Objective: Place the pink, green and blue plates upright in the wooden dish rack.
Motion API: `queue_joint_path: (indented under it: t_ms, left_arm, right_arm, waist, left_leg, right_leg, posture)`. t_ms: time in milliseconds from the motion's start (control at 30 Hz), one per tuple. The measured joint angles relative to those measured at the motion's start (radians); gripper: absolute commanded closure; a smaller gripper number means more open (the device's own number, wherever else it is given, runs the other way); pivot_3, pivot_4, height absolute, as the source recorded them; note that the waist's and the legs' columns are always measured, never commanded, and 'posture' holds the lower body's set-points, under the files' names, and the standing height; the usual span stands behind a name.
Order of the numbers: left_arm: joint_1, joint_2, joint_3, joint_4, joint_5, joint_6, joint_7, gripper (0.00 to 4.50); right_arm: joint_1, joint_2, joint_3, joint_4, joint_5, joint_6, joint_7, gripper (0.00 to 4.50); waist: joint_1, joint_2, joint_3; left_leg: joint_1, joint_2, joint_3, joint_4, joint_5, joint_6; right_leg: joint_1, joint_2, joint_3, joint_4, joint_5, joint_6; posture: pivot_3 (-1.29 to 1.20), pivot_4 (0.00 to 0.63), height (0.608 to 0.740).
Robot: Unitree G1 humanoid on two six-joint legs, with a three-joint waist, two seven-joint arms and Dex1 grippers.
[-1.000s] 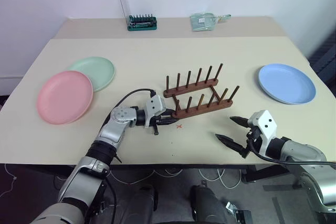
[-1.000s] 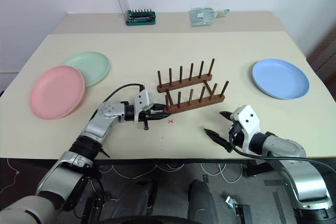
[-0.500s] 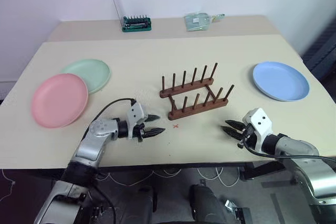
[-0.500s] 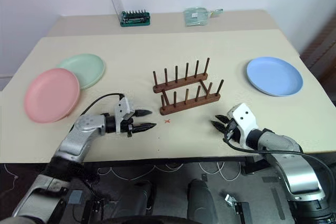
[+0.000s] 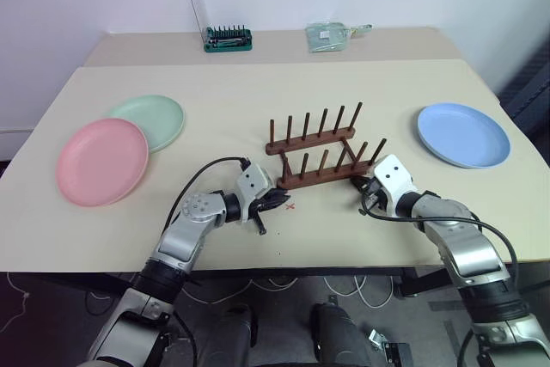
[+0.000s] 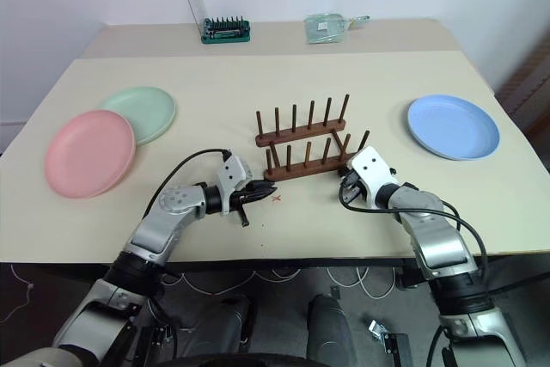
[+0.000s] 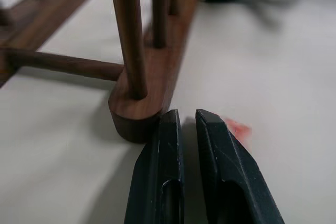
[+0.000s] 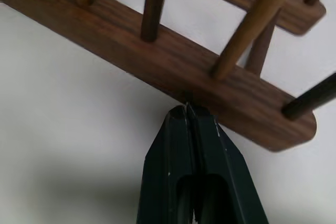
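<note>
Plates first: all three lie flat on the table [image 5: 258, 92], none in the rack. Your pink plate [image 5: 102, 161] sits at the far left with the green plate [image 5: 150, 119] just behind it, tucked under its far edge; the blue plate [image 5: 464, 134] lies alone at the far right.

Between them, near the table's middle, stands the wooden dish rack [image 5: 324, 154], empty, its two rails running left to right with a slight slant, pegs upright.

Your left gripper [image 5: 273, 202] has its fingers almost pressed together, a thin slit between them and nothing in them, tips just at the left end of the near rail, beside a small red mark [image 7: 237, 128] on the table. Your right gripper [image 5: 362, 185] is pressed fully together, its tip against the near side of that same rail close to its right end. So both hands bracket the near rail, most likely to nudge or square the rack rather than to pick anything.

What the next move turns on: each plate lies well apart from the hands, outward along the rack's long axis. The left arm is the nearer one for pink and green, the right arm for blue. Slots between pegs run across the rails, so a plate must stand edge-on, near to far.

At the table's far edge sit a green tool holder [image 5: 229, 38] and a clear packet [image 5: 335, 34], out of your way.
</note>
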Motion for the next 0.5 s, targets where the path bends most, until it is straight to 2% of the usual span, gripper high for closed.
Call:
queue_joint_path:
  t_ms: [133, 333, 500]
  left_arm:
    - [-0.025, 0.0, 0.021, 0.065, 0.025, -0.059, 0.075, 3.99]
    - [-0.02, 0.005, 0.039, 0.078, 0.025, -0.083, 0.105, 3.99]
    - [0.035, 0.048, 0.092, 0.011, -0.02, -0.049, 0.091, 3.99]
  right_arm:
    - [-0.043, 0.033, 0.021, 0.05, -0.031, -0.03, -0.014, 4.5]
    - [-0.052, 0.042, 0.023, 0.068, -0.057, -0.052, -0.019, 4.5]
    - [0.017, 0.003, 0.018, -0.027, -0.03, -0.048, 0.047, 4.5]
  waist:
    - [-0.015, 0.0, 0.0]
    - [-0.016, 0.001, -0.001]
    - [-0.018, 0.001, 0.0]
  left_leg:
    - [0.001, 0.0, 0.0, 0.0, 0.0, 0.0]
    - [0.002, 0.0, 0.0, -0.001, 0.0, 0.0]
    - [0.001, 0.0, 0.0, -0.002, 0.0, 0.0]
  right_leg:
    - [0.0, 0.0, 0.0, 0.001, 0.0, 0.0]
    - [0.0, 0.0, 0.0, 0.002, 0.0, 0.0]
    - [-0.001, 0.0, 0.0, 0.002, 0.0, 0.0]
  posture:
    - [0.0, 0.15, 0.74]
    - [0.0, 0.15, 0.74]
    - [0.0, 0.15, 0.74]
